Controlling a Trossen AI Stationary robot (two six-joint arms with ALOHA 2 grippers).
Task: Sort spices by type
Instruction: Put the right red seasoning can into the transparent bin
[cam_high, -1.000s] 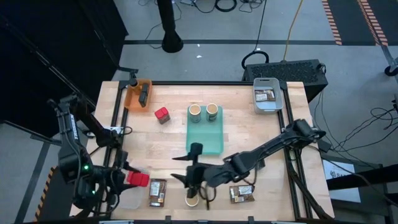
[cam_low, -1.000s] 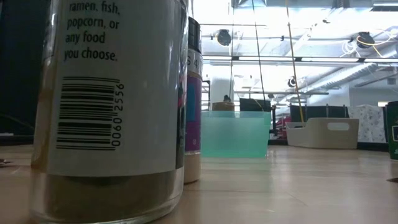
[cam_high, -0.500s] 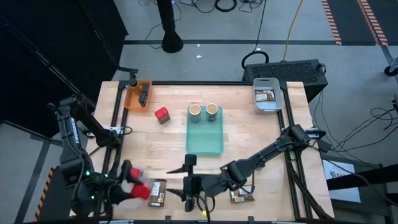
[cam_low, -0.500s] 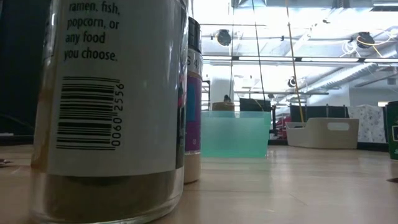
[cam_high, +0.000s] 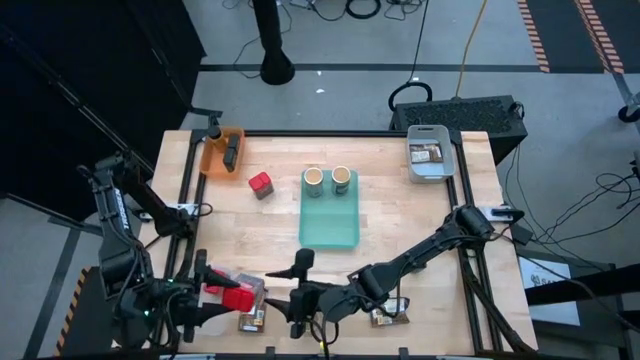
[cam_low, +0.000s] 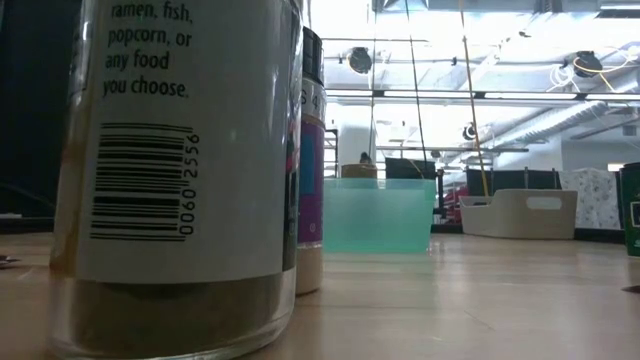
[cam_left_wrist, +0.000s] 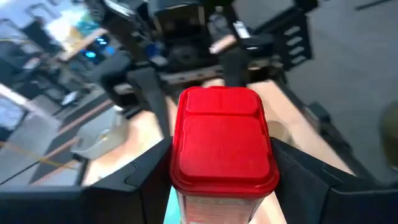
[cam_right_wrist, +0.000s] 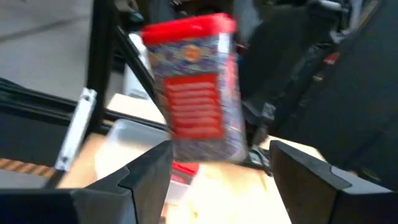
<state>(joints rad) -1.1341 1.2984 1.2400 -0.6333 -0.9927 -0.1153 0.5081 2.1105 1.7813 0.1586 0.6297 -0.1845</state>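
My left gripper is at the table's near-left corner, shut on a red-lidded square spice box, which also shows in the right wrist view. My right gripper reaches along the near edge toward that box. It is open, its fingers holding nothing. Two dark packets lie flat by the near edge. Another red box stands on the table. Two tan jars stand in the teal tray. My left gripper pinches the red box between its two fingers, one on each side wall just below the lid. The lid's top faces the wrist camera. The box is lifted clear of the table, tilted, above the clear bin.
An orange bin with a black jar sits at the far left, and a pale blue bin holding packets at the far right. A clear bin lies under the held box. Two tall jars stand right before the low camera.
My left gripper has carried the red box a little toward the table's right and near edge. My right arm has swung lower toward the near edge, its gripper shifting slightly left toward the box.
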